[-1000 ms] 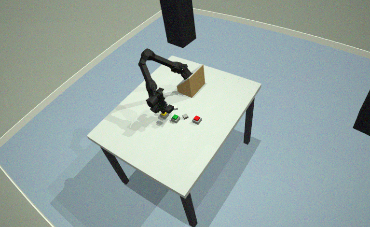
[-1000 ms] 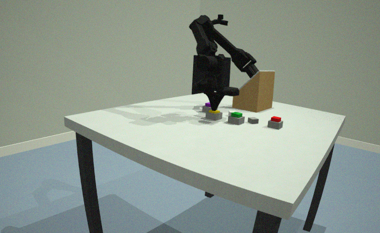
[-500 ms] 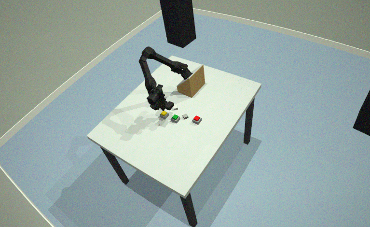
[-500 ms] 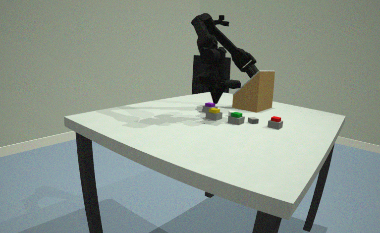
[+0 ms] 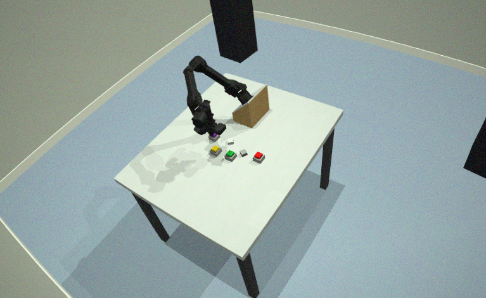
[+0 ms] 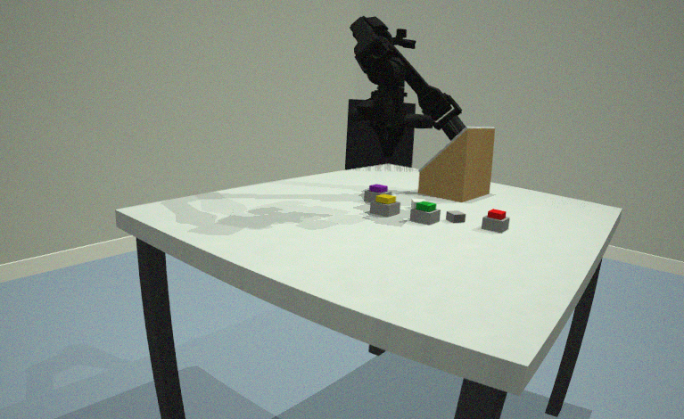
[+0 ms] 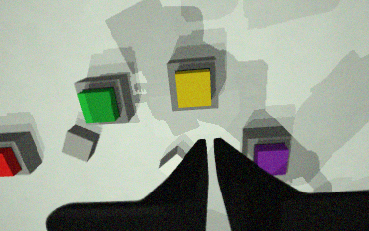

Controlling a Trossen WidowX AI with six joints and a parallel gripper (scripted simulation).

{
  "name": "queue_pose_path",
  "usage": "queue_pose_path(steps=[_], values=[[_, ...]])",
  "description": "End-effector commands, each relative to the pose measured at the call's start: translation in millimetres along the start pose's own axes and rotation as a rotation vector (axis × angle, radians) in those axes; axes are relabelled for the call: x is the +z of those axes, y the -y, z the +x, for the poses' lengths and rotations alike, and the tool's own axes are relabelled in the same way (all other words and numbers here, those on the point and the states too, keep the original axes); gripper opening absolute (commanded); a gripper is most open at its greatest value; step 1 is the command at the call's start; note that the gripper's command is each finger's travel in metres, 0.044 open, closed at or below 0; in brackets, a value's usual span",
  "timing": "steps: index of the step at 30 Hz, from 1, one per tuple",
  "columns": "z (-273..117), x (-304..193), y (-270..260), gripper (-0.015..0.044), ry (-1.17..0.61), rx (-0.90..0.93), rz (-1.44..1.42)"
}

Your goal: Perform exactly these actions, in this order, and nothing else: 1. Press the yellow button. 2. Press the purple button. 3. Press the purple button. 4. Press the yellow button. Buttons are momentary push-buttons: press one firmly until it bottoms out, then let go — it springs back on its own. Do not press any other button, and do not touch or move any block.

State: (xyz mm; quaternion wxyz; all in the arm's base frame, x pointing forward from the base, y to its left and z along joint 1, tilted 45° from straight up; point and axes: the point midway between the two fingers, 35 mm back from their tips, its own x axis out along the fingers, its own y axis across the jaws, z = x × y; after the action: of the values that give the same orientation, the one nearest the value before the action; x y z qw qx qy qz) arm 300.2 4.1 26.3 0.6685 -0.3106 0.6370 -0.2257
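Arm (image 5: 196, 85) rises from its base at the far table edge behind the tan wedge block (image 5: 253, 107), elbow high, forearm folded steeply down so the wrist points at the table (image 5: 237, 207). Gripper (image 7: 210, 144) is clenched on nothing, fingers nearly together with only a thin slit between them. In the top view the gripper head sits right over the purple button (image 5: 214, 135), partly covering it. In the wrist view the fingertips hang above bare table between the yellow button (image 7: 192, 88) and the purple one, which lies just right of the tips; contact not visible. Yellow button stands nearer the camera side, beside the green button (image 5: 230, 153); red button (image 5: 258, 155) further right. Two small grey blocks: one (image 5: 243, 151) between green and red, one (image 5: 230, 141) near the purple button.
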Motion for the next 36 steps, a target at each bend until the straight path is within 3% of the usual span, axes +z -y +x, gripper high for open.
queue_pose_path(steps=[1, 8, 14, 20, 36], values=[[-5, -27, 32, 0.002, 0.0, 0.002, 0.004], [-2, -79, 69, 0.002, -0.003, -0.002, 0.002], [0, -78, 69, 0.002, -0.003, -0.001, 0.002], [58, -79, 69, 0.002, -0.003, -0.004, 0.002], [73, -79, 69, 0.002, -0.003, -0.004, 0.002]])
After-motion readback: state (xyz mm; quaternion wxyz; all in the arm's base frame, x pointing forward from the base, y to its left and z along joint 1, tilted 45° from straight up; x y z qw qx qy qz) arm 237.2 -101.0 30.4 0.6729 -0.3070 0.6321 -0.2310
